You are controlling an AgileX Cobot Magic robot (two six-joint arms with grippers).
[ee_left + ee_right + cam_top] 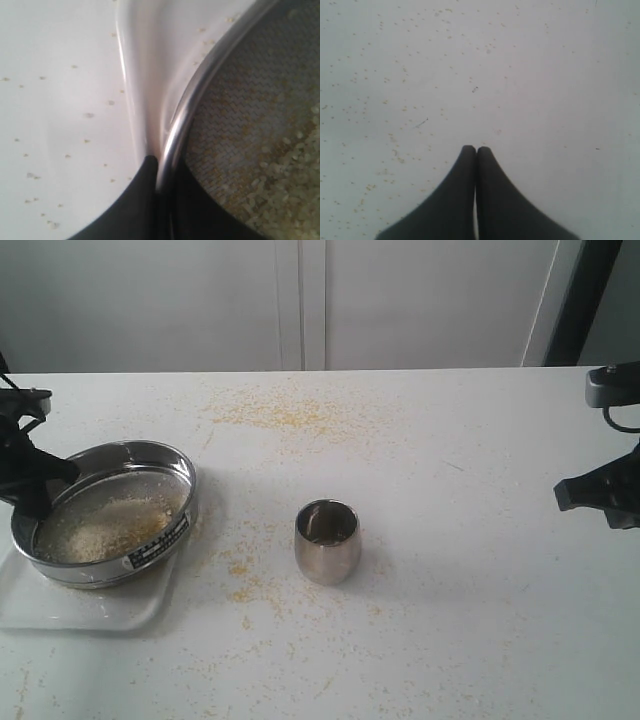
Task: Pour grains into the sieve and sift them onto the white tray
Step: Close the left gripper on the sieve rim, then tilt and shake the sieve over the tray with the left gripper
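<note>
Left gripper (35,485): jaws clamped on left rim of sieve (172,468), one finger outside hoop, other inside over mesh, as left wrist view shows (159,162).
Sieve: at left of table (480,590), sitting over white tray (90,608), right edge overhanging tray.
Grains (105,522): pale heap on mesh inside sieve, whitish rice-like pieces on top.
Steel cup (327,540): upright mid-table, right of sieve, apart from it.
Yellow specks (290,415): strewn over table, thickest far centre.
Right gripper (578,492): far right, above bare table, fingers pressed together, holding nothing (476,149).
</note>
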